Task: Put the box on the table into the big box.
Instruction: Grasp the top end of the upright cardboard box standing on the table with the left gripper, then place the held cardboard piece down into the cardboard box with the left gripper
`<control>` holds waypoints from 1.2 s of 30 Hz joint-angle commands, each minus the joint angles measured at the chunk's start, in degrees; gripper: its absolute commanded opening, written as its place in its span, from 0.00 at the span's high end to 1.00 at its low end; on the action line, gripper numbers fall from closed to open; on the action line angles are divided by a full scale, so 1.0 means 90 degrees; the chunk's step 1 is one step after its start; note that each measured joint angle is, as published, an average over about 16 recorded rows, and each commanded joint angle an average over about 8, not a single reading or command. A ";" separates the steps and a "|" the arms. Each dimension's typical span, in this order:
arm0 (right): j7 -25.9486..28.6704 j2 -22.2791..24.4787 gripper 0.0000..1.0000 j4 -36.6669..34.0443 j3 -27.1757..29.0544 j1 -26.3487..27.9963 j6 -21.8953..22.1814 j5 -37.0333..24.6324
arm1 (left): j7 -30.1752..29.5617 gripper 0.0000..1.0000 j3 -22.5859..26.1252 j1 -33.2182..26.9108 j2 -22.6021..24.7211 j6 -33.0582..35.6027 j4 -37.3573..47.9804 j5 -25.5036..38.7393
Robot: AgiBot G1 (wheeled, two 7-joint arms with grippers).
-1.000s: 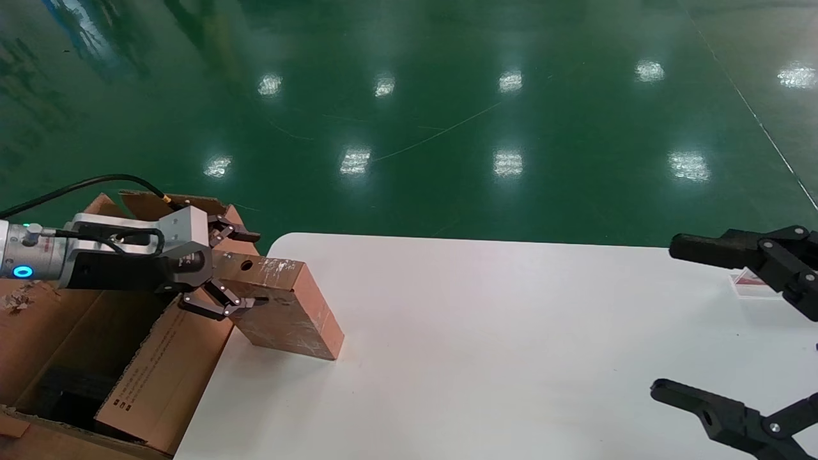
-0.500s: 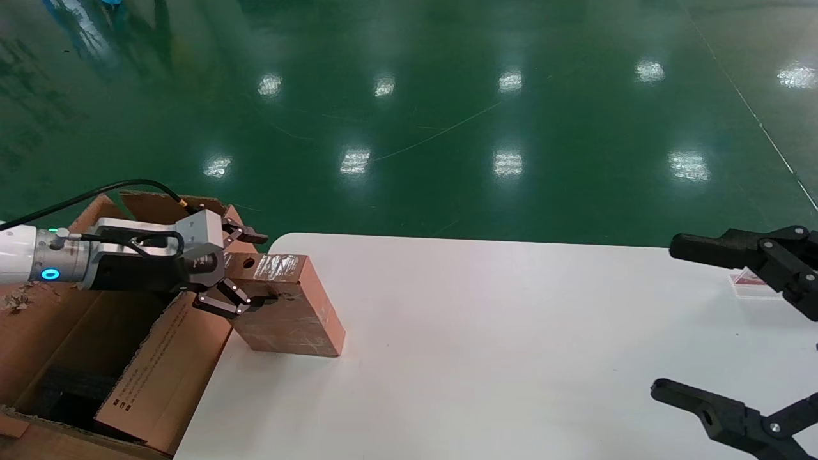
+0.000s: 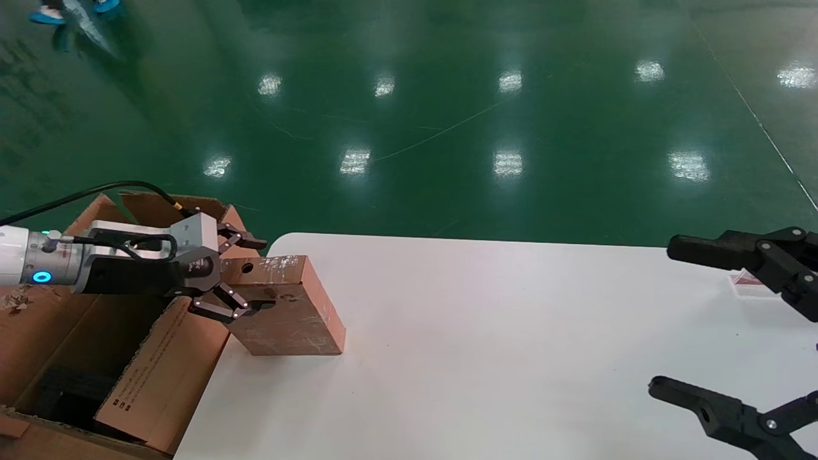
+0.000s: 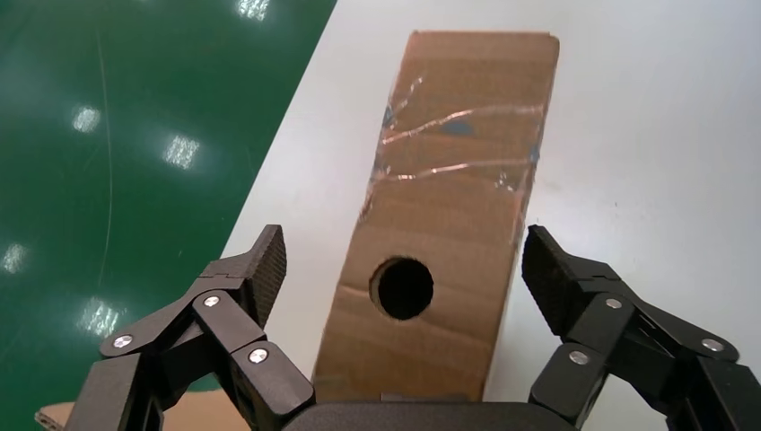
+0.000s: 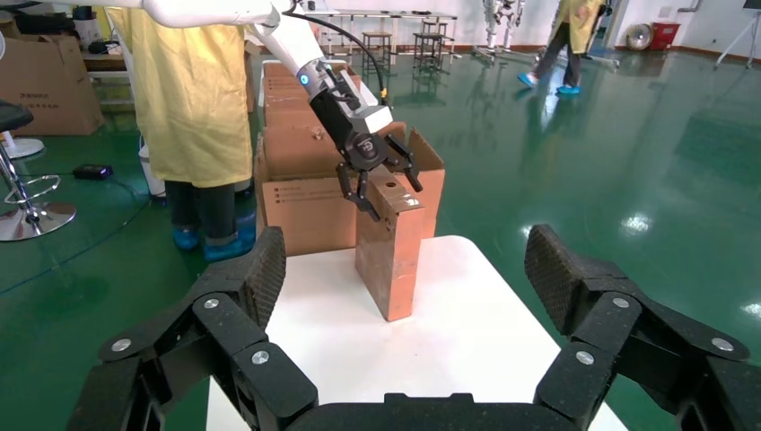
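The small brown box (image 3: 287, 313) stands upright on the white table (image 3: 479, 358) near its rounded far left corner. It has a round hole and clear tape on its top face (image 4: 444, 206). My left gripper (image 3: 255, 275) straddles the box's top end. It is open, and both pads (image 4: 262, 269) stand clear of the box's sides. The big box (image 3: 160, 377), with ragged flaps and a dark inside, stands on the floor against the table's left edge. My right gripper (image 3: 671, 316) is open and empty at the table's right side. The right wrist view shows the small box (image 5: 390, 251) far off.
A small red and white item (image 3: 748, 281) lies on the table behind my right gripper. A person in a yellow coat (image 5: 193, 99) stands beside the big box (image 5: 305, 211). Glossy green floor lies beyond the table's far edge.
The small box has barely moved, still standing upright on the table. My left gripper has shifted slightly and its fingers stand apart from the box. The right arm has not moved.
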 commanded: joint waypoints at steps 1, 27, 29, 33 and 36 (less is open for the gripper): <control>0.0000 0.0000 1.00 0.0000 0.0000 0.0000 0.0000 0.0000 | 0.0032 1.00 0.0022 -0.0039 -0.0005 0.0012 0.0057 0.0033; -0.0001 0.0000 1.00 0.0000 -0.0001 0.0000 0.0000 0.0001 | 0.0121 1.00 0.0063 -0.0311 0.0058 0.0200 0.0437 0.0088; -0.0001 0.0000 1.00 0.0000 -0.0001 0.0000 0.0000 0.0001 | 0.0077 1.00 0.0051 -0.0362 0.0065 0.0268 0.0448 0.0068; -0.0001 0.0001 1.00 0.0000 -0.0001 0.0000 0.0001 0.0001 | -0.0061 1.00 0.0012 -0.0506 0.0073 0.0390 0.0459 0.0002; -0.0001 0.0001 1.00 0.0000 -0.0002 0.0000 0.0001 0.0001 | -0.0275 1.00 -0.0047 -0.0651 0.0060 0.0451 0.0505 -0.0093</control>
